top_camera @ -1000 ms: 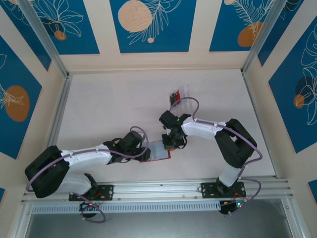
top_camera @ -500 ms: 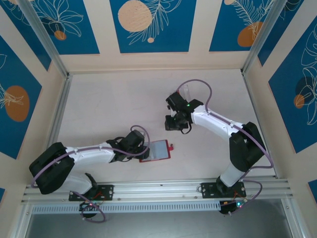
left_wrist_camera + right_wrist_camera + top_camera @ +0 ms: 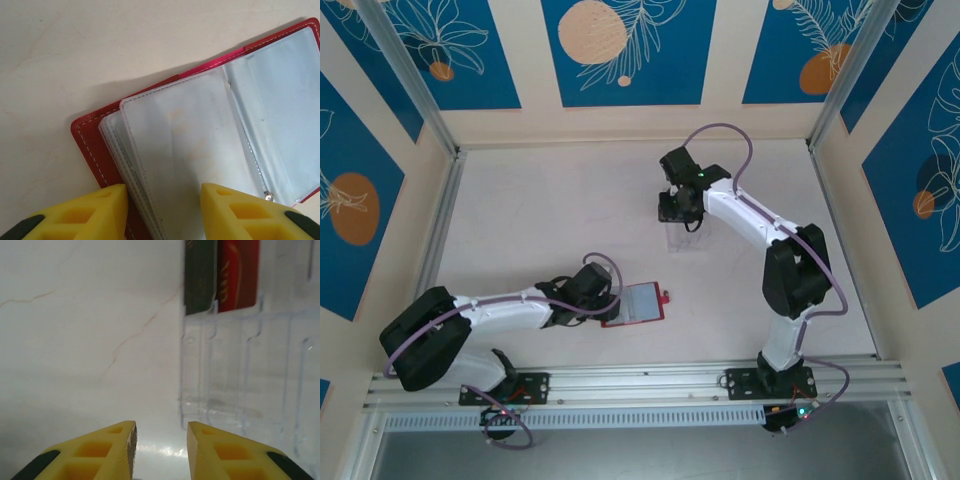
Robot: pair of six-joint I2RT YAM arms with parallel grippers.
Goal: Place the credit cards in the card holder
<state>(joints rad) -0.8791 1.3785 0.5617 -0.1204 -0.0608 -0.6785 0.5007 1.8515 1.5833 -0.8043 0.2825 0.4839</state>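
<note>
Low in the top view, just above the arm bases, the left gripper (image 3: 607, 301) is resting at the left edge of the card holder (image 3: 640, 303), which is lying open on the table (image 3: 520, 220). In the left wrist view its yellow fingers (image 3: 85, 212) are standing partly apart over the clear sleeves of the red wallet (image 3: 90, 145). They are narrower than a second ago and pinching nothing that can be made out, so the arm is probably steadying the wallet. Farther up, the right gripper (image 3: 680, 208) is no longer hovering at the wallet's right edge. It has swung away to the upper centre of the frame and is hanging over the clear plastic tray (image 3: 682, 238). In the right wrist view its jaws are parting, with a modest gap and nothing between them. Ahead of them, at the top of that frame, a dark card (image 3: 200, 275) and a red card (image 3: 239, 275) are sitting side by side in the tray's (image 3: 240, 385) slots. That move suggests one delivery is finished and the next card is being fetched, with at least two cards waiting.
</note>
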